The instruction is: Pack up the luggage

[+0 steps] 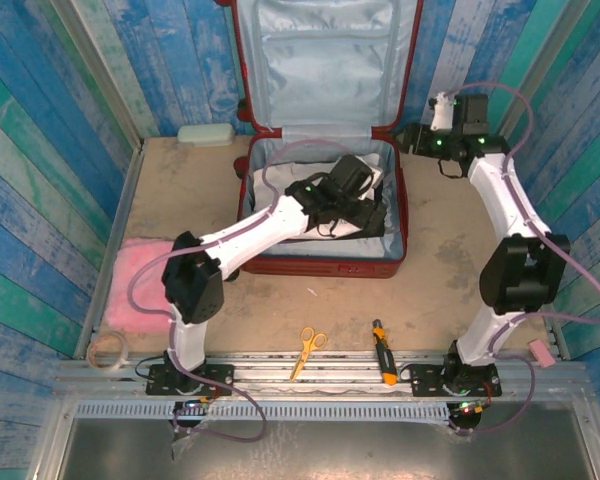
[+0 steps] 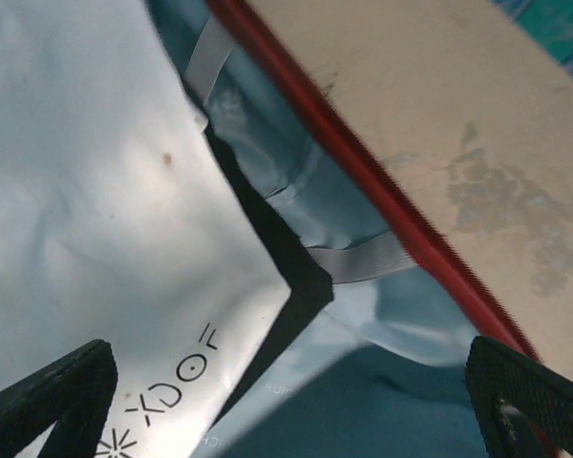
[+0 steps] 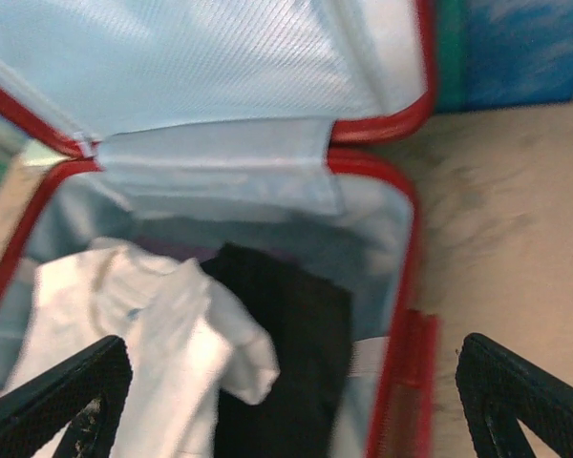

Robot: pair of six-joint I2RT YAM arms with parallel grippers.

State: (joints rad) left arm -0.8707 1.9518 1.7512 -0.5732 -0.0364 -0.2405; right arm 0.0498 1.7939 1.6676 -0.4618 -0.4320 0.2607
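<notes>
Luggage (image 1: pixel 320 60) contents half-hidden under L gripper (image 2: pixel 288 405) — jaws apart

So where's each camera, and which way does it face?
Top external: above and behind, looking down on the open luggage; left arm and right arm show.
Left wrist: low over the luggage, facing a white bag and the rim; left gripper shows.
Right wrist: by its far right corner, facing clothes inside; right gripper shows.
All three share the luggage's lining.
</notes>
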